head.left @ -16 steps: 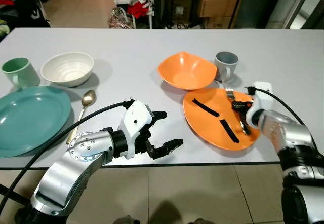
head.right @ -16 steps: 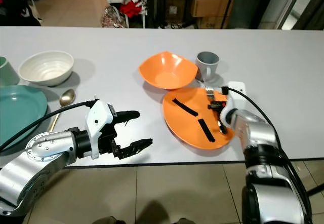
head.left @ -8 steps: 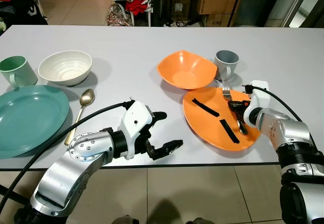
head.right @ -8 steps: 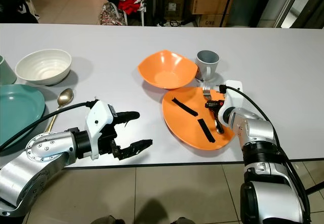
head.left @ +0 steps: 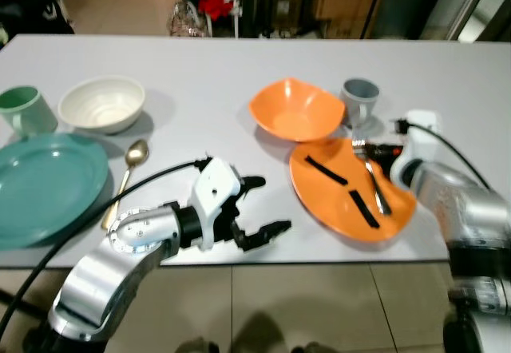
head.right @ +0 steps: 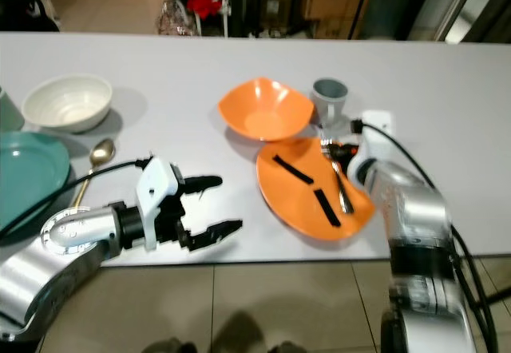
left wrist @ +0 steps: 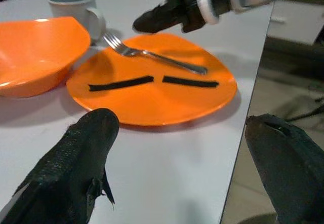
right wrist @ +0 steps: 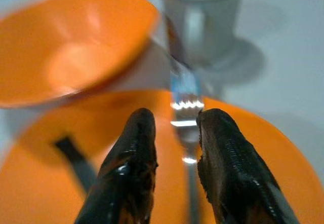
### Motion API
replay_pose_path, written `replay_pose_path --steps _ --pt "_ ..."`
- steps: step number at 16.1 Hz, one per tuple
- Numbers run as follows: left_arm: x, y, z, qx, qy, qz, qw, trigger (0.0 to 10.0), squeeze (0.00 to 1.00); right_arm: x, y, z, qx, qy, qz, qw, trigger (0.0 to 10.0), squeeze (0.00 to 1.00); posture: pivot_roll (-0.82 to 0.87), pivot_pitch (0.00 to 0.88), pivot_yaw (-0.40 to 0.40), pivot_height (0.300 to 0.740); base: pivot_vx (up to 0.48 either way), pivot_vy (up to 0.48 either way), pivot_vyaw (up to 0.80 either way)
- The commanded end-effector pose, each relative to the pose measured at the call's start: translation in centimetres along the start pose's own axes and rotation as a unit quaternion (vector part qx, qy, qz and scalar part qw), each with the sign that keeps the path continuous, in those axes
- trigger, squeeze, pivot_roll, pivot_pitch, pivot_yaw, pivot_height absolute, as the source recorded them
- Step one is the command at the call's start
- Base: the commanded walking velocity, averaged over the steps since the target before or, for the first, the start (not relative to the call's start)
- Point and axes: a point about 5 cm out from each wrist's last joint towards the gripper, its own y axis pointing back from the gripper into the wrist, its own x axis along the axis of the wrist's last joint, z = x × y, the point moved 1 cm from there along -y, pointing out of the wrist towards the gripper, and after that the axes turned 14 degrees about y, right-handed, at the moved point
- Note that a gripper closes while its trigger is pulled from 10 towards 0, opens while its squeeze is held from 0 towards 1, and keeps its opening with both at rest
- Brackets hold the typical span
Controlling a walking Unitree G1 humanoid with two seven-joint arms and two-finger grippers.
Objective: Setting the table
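Observation:
An orange plate (head.left: 329,199) with two black strips lies at the table's front right. A silver fork (head.left: 375,187) rests on its right side, tines toward the grey mug (head.left: 359,97). My right gripper (head.left: 375,150) hovers above the fork, over the plate's right side. Its fingers (right wrist: 136,148) stand narrowly apart, nothing between them, and the fork (right wrist: 186,107) shows beyond the gap. An orange bowl (head.left: 297,110) sits behind the plate. My left gripper (head.left: 270,204) is open and holds nothing, low over the table's front edge, left of the plate (left wrist: 152,102).
On the left stand a teal plate (head.left: 44,185), a green mug (head.left: 22,109), a white bowl (head.left: 102,104) and a gold spoon (head.left: 132,161). Bare grey tabletop lies between the two settings. Boxes and clutter sit on the floor beyond the far edge.
My right gripper has let go of the fork and risen; the fork now lies on the orange plate. The left arm has not moved.

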Motion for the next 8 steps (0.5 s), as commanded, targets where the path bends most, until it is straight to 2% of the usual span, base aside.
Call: replay_pose_path --steps 1,3,4,5,8 --pt "0.8 0.3 -0.1 0.013 -0.002 0.023 1.0 10.0 0.0 1.9 2.3 -0.7 -0.01 0.014 0.065 0.998 10.0 1.0 -0.01 0.027 -0.044 0.74 0.0 0.0 0.0" --pt "1.6 0.9 -1.1 0.097 0.004 0.062 0.993 10.0 0.0 2.4 6.1 -3.4 -0.019 0.043 0.148 0.988 10.0 1.0 -0.01 0.0 -0.044 0.74 0.0 0.0 0.8" --pt "1.9 1.1 -1.6 0.147 -0.008 0.075 0.986 10.0 0.0 1.9 7.3 -4.5 -0.025 0.04 0.166 0.985 10.0 1.0 -0.02 0.0 -0.046 0.74 0.0 0.0 0.8" --pt "2.5 1.6 -2.7 0.224 -0.007 0.106 0.969 10.0 0.0 1.3 8.0 -5.8 -0.027 0.031 0.174 0.984 10.0 1.0 -0.02 0.0 -0.042 0.74 0.0 0.0 0.8" --pt "3.1 2.1 -3.3 0.27 0.0 0.148 0.951 10.0 0.0 1.6 8.6 -6.8 -0.011 0.027 0.187 0.982 10.0 1.0 -0.03 0.0 -0.022 0.74 0.0 0.0 0.8"
